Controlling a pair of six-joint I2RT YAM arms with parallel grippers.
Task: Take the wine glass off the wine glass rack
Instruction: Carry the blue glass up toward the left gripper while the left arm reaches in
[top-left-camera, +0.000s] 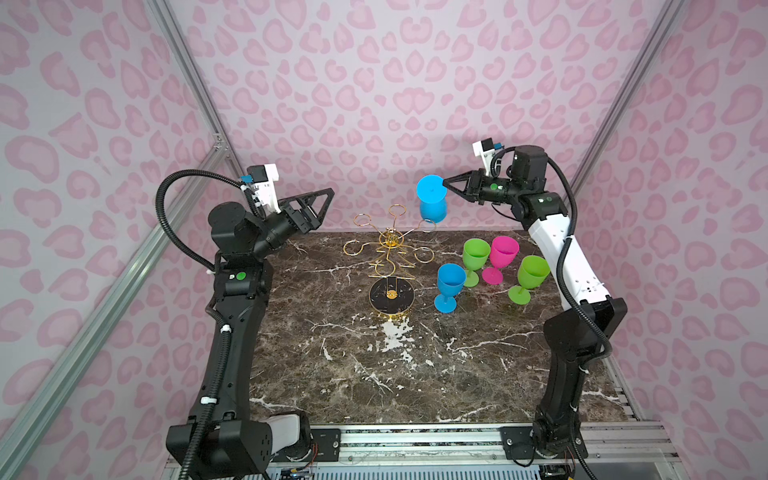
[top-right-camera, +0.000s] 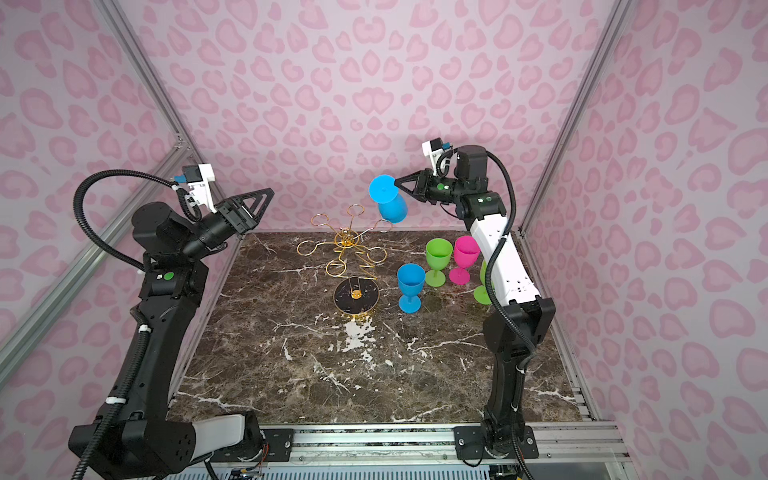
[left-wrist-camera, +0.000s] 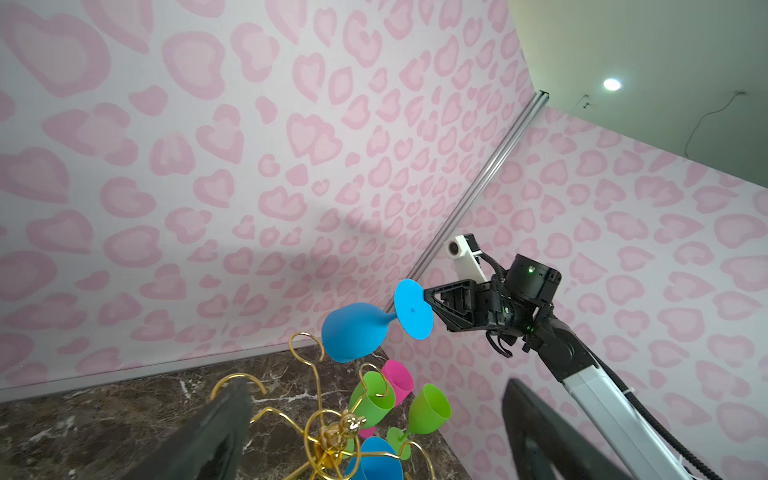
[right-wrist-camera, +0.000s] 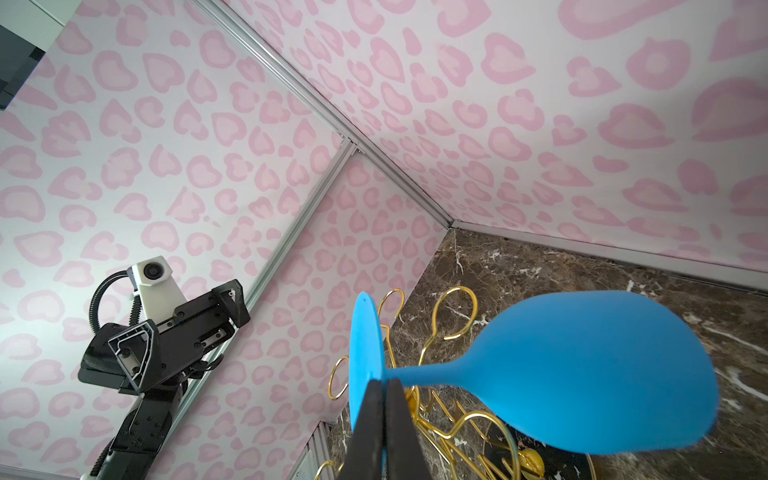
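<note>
Pink-patterned walls (top-left-camera: 374, 62) around a dark marble tabletop (top-left-camera: 374, 374)
The walls are pale lilac with pink heart-like blotches and close in the tabletop on three sides, meeting at silver metal posts (top-left-camera: 198, 83). The tabletop is brown with white veins, and a metal rail (top-left-camera: 415, 434) runs along its near edge. The left wrist view shows a grey-green ceiling (left-wrist-camera: 665, 50) with one round lit lamp (left-wrist-camera: 611, 84).

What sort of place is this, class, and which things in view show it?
Probably a robot test cell, not a home: left arm and right arm mounted on a metal rail, pink patterned panels in aluminium framing, a marble tabletop.
</note>
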